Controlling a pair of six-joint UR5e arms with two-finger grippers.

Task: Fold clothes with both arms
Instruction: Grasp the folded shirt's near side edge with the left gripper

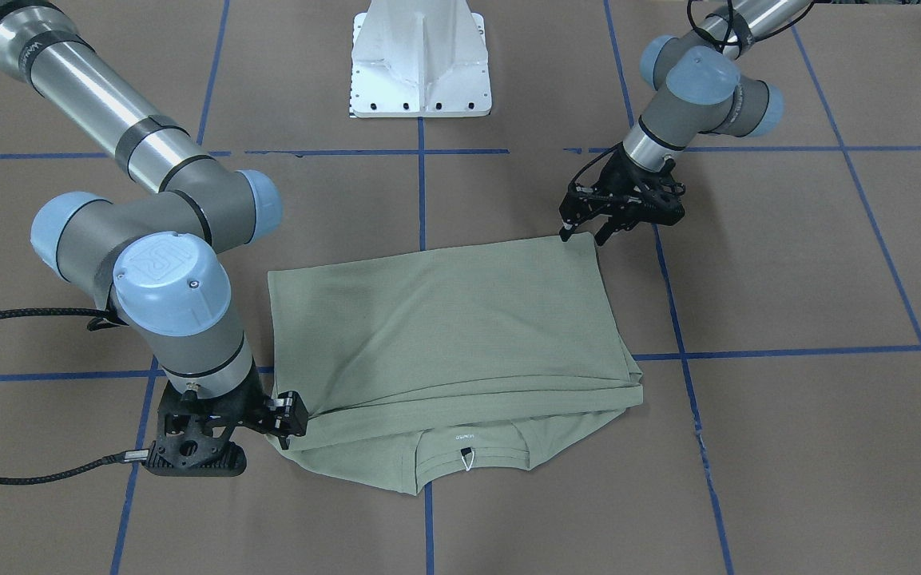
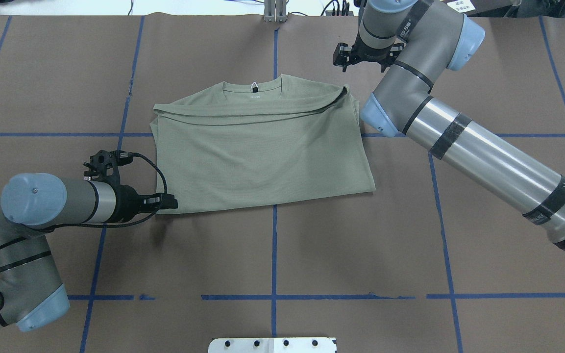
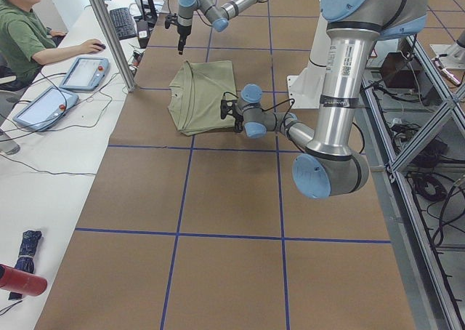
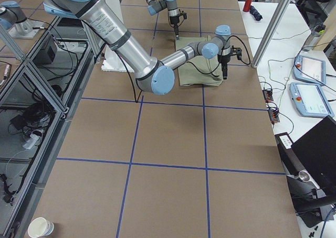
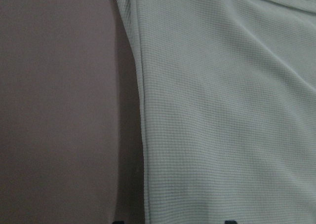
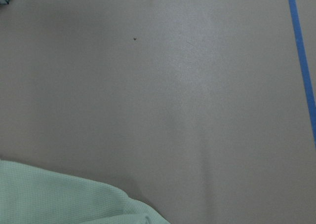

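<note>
A green shirt [image 1: 444,319] lies folded into a rough rectangle in the middle of the brown surface [image 1: 788,263], across the blue tape lines [image 1: 422,200] that divide it into squares. Its round collar [image 1: 468,447] sticks out from under the folded layer on the side away from the robot, with a small white loop showing inside the neck. The left arm [image 1: 708,88] reaches low to the shirt's corner on the robot's side. The left claw [image 1: 585,236] is spread wide there, one finger on each side of the corner. Its wrist view shows the two fingertips well apart, with the shirt's side edge running between them. The right arm [image 1: 164,279] points its wrist down at the collar-side corner. The right claw [image 1: 291,419] is wide open above the surface, beside the end of the upper folded layer, and the creases in the cloth run together toward it. In the overhead view that corner looks slightly raised, with a dark gap under it. A white base [image 1: 422,60] stands on the surface behind the shirt, apart from it.
</note>
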